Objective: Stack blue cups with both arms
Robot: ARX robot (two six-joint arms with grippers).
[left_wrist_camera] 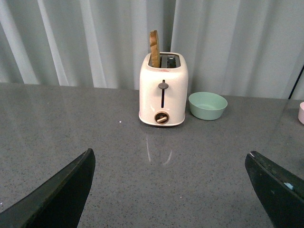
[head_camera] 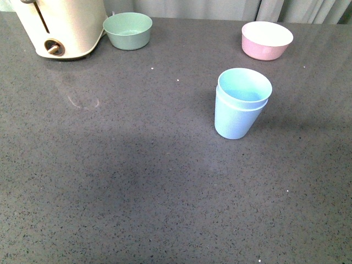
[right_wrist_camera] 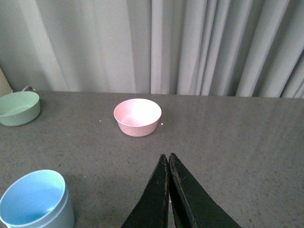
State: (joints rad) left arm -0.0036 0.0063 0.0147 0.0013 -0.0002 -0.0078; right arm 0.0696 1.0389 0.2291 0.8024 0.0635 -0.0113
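I see the blue cups (head_camera: 242,104) nested one inside the other, upright on the counter (head_camera: 137,181) in front of the pink bowl (head_camera: 267,40). My left fingers (left_wrist_camera: 57,199) are spread wide; my right fingers (right_wrist_camera: 161,194) are pressed together, holding nothing.

1. This looks like a kitchen, most likely in a home or a mock-up of one.
2. The work surface is a dark grey speckled countertop (head_camera: 110,181), like polished stone.
3. At 11 o'clock in the front view stands a cream two-slot toaster (left_wrist_camera: 163,90) with a slice of toast (left_wrist_camera: 154,48) upright in one slot.
4. Tableware sits along the back: a green bowl (head_camera: 127,30) at 12 o'clock, a pink bowl (head_camera: 267,40) at 1 o'clock.
5. Pale pleated curtains (right_wrist_camera: 213,45) hang behind the counter.
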